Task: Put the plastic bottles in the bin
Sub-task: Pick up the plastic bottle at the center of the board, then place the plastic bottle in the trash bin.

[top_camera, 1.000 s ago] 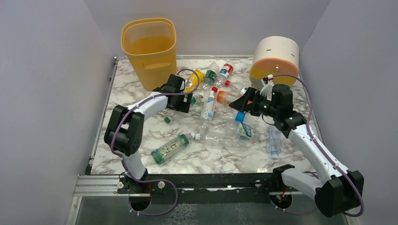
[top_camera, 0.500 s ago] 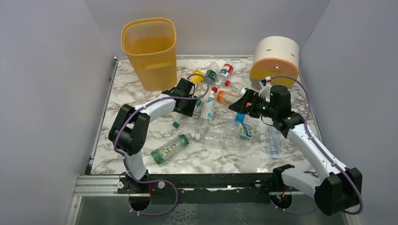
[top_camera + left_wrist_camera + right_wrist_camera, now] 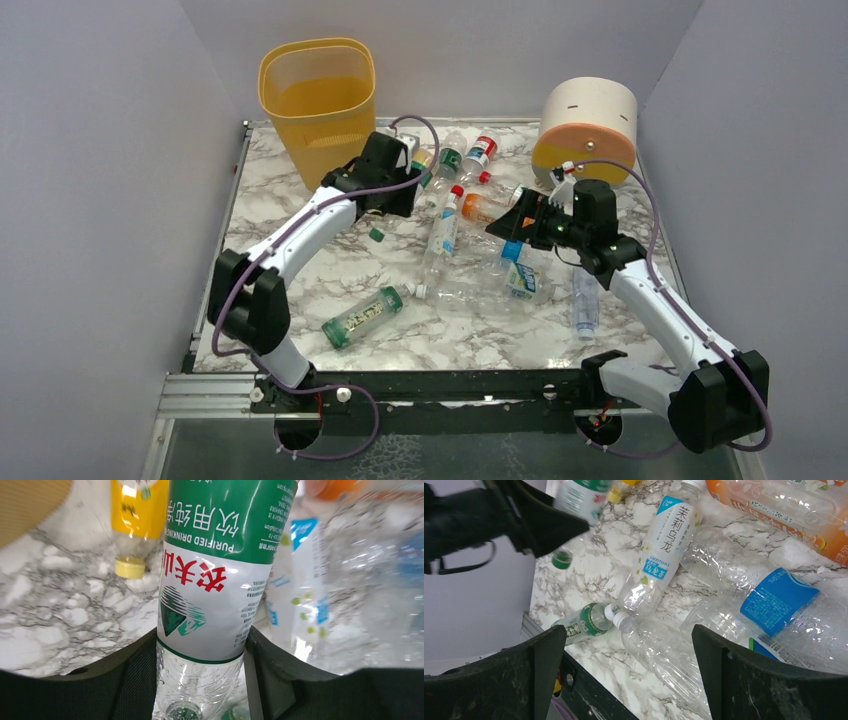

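Lifting clear of the pile: within the last second the left hand [image 3: 388,180] has come up off the tabletop [image 3: 290,250] and swung toward the bin [image 3: 318,100]. It now sits just beside the bin's near right wall, not yet over the opening. The left arm has stretched out long and low to get there.

Left wrist view: the fingers are clamped on the clear waist of a green-labelled bottle [image 3: 207,580], one either side. From above, its green cap hangs beneath the hand, off the marble. One bottle is therefore in transit. By my reading, it still needs raising above the rim before release.

Right hand [image 3: 629,665] has barely shifted. It hovers over the centre of the pile, fingers spread wide, holding nothing, with a blue-labelled bottle [image 3: 779,600] and a white tea bottle [image 3: 659,555] lying beneath it.

The remaining bottles [image 3: 470,250] lie scattered across the middle and far side of the tabletop. Bin contents cannot be made out.
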Controlling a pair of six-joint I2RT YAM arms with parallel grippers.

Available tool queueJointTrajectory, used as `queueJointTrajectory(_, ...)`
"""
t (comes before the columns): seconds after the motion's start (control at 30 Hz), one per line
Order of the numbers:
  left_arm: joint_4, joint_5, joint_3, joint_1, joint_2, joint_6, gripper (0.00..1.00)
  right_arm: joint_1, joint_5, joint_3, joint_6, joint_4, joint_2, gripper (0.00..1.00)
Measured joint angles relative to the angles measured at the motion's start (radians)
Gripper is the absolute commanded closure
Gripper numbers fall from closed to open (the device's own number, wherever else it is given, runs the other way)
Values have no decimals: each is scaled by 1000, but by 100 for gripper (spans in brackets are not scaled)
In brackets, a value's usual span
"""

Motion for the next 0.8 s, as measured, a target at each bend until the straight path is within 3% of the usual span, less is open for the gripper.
queueJointTrajectory(0.17, -47, 15, 192, 0, -68, 1, 48, 0, 0, 4, -8, -5, 10, 0)
queueJointTrajectory(0.4, -112, 35, 544, 29, -47, 9, 47, 0, 0, 15, -20, -11, 18, 0)
queueJointTrajectory(0.6, -135, 62, 819, 129, 62, 7, 48, 0, 0, 22, -23, -11, 21, 0)
queueJointTrajectory(0.8, -151, 83, 996, 216, 196, -1, 48, 0, 0, 22, -23, -10, 22, 0)
